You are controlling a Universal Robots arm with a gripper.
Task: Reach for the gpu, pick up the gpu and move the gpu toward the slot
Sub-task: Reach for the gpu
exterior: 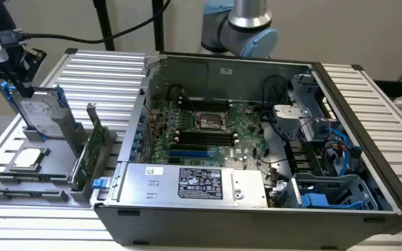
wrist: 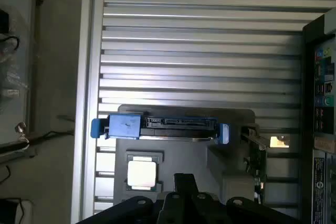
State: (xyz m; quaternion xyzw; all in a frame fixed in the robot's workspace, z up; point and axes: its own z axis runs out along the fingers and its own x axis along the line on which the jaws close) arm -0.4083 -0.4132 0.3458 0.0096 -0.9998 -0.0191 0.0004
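Black gripper [wrist: 185,182] hangs over the grey holder block [exterior: 47,194]; whether it is open or closed cannot be told. Apart from it, the thin green gpu card with its silver bracket [exterior: 89,151] stands on edge in that holder, between the silver hard drive with blue rails [exterior: 40,117] and the open computer case [exterior: 257,225]. The wrist view shows the gpu [wrist: 257,161] edge-on; the exterior view shows its face.

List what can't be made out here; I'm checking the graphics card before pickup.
Graphics card: exterior view, face at a slant, its lower edge sunk in the grey holder.
Slot: wrist view, out of sight.
Computer case: wrist view, cut off by the picture's edge.
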